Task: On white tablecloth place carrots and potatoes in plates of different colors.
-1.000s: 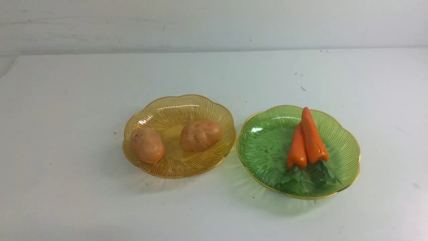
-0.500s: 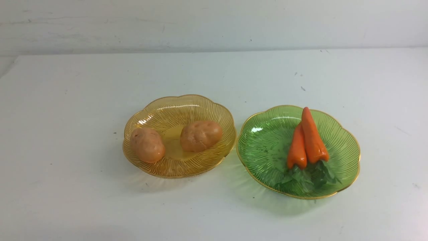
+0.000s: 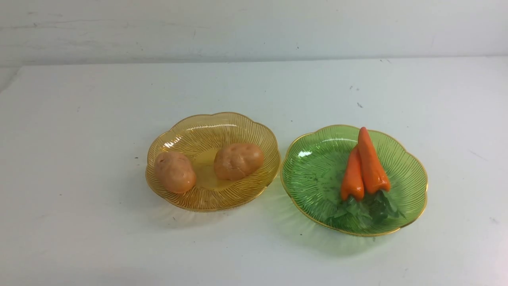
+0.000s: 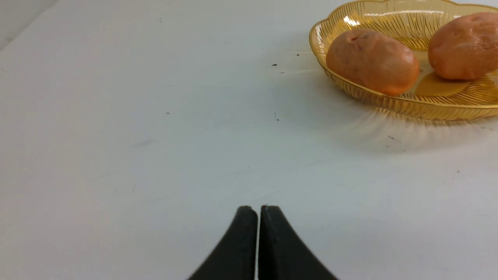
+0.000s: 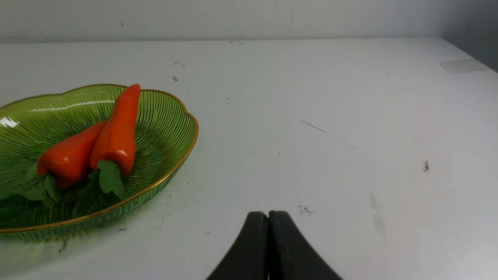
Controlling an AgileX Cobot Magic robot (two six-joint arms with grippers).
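From where I stand the sorting looks finished, so the step in hand, as I judge it, is only to keep both arms pulled back and low, away from the dishes, without clipping a rim.

One desk, covered by one white tablecloth (image 3: 79,139), carries everything.

Two plates sit side by side near its middle, almost touching: the green plate (image 3: 309,171) on the robot's right, the amber plate (image 3: 206,127) on its left.

Two grippers, neither visible from the front. The left gripper (image 4: 258,212) hovers over bare cloth, well apart from the amber plate, its jaws pressed together with nothing between them. The right gripper (image 5: 268,217) sits near the green plate but clear of it, jaws likewise closed and empty.

Two potatoes lie in the amber plate: one (image 3: 174,172) against the left wall, the other (image 3: 238,161) nearer the centre, a small gap between them.

Two carrots lie in the green plate, touching along their length, tips pointing away from the robot: the longer (image 3: 371,163), the shorter (image 3: 352,174), leafy tops bunched at the near rim.
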